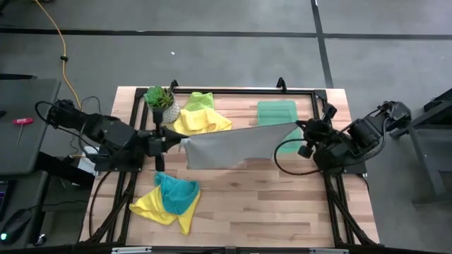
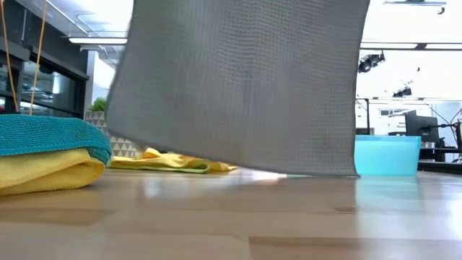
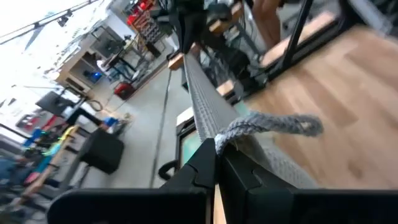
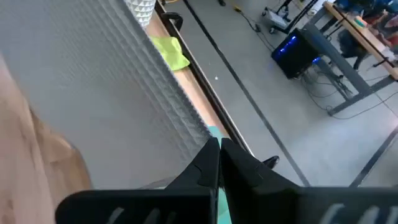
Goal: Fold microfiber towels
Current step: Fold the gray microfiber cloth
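A grey microfiber towel (image 1: 229, 144) hangs stretched between my two grippers above the table's middle; in the low view (image 2: 242, 87) it hangs as a sheet, its lower edge just above the wood. My left gripper (image 1: 180, 141) is shut on its left top corner, my right gripper (image 1: 300, 130) on its right top corner. A teal towel on a yellow one (image 1: 169, 201) lies crumpled at the near left. A yellow towel and a lime green one (image 1: 200, 116) lie at the far middle. My left gripper pinches the grey towel's top corner (image 3: 231, 134) between its two fingers, coming level from the table's left. The corner's tip (image 3: 292, 123) sticks out past the fingers. The top edge runs taut away from it. The towel hangs below, clear of the table. My right gripper pinches the grey towel's other top corner (image 4: 202, 138) between its two fingers, coming slanting down from the table's right. The top edge runs taut away from the fingers. The towel hangs below as a flat sheet, clear of the table.
A translucent green tray (image 1: 277, 113) lies at the far right, partly behind the towel. A small potted plant (image 1: 161, 102) stands at the far left. Black frame rails run around the table. Bare wood lies at the near right (image 1: 282, 204).
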Available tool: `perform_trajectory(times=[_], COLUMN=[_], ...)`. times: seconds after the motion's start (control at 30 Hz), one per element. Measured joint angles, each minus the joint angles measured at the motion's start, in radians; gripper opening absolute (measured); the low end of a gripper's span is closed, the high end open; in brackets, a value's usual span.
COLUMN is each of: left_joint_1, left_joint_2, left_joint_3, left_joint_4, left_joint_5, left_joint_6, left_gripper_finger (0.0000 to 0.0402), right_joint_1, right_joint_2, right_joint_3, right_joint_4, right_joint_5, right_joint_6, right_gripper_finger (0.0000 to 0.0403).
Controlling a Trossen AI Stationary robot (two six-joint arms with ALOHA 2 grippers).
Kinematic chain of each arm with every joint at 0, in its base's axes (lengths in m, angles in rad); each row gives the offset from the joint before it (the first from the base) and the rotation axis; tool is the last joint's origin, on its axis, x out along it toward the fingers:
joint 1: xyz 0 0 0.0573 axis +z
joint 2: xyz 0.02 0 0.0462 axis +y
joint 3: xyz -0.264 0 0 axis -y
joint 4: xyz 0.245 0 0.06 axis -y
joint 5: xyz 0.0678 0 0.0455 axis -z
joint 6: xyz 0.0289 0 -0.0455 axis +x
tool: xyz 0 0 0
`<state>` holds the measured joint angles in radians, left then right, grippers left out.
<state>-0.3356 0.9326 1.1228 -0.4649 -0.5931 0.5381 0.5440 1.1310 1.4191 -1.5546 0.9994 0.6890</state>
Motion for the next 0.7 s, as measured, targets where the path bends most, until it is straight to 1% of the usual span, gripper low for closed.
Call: perform_trajectory(times=[0.07, 0.17, 0.27, 0.37, 0.5, 0.6, 0.7], left_joint_1=[-0.01, -0.02, -0.026, -0.027, -0.037, -0.052, -0.075], left_joint_2=[-0.013, -0.003, 0.044, 0.12, 0.226, 0.304, 0.38], left_joint_3=[0.0, 0.0, 0.0, 0.0, 0.0, 0.0, 0.0], left_joint_4=[-0.038, -0.123, -0.218, -0.259, -0.246, -0.227, -0.213], left_joint_5=[0.022, 0.028, 0.026, 0.02, 0.021, 0.021, 0.021], left_joint_6=[-0.06, -0.153, -0.217, -0.254, -0.254, -0.259, -0.296], left_gripper_finger=[0.0, 0.0, 0.0, 0.0, 0.0, 0.0, 0.0], right_joint_1=[0.008, 0.041, 0.082, 0.133, 0.213, 0.286, 0.368], right_joint_2=[-0.003, 0.0, 0.021, 0.049, 0.102, 0.15, 0.213], right_joint_3=[0.004, 0.007, 0.007, 0.007, 0.007, 0.006, 0.006], right_joint_4=[0.0, -0.002, -0.014, -0.028, -0.029, -0.026, -0.022], right_joint_5=[-0.012, -0.07, -0.136, -0.191, -0.293, -0.373, -0.436], right_joint_6=[-0.019, -0.021, 0.009, 0.055, 0.15, 0.259, 0.387], right_gripper_finger=[0.0, 0.0, 0.0, 0.0, 0.0, 0.0, 0.0])
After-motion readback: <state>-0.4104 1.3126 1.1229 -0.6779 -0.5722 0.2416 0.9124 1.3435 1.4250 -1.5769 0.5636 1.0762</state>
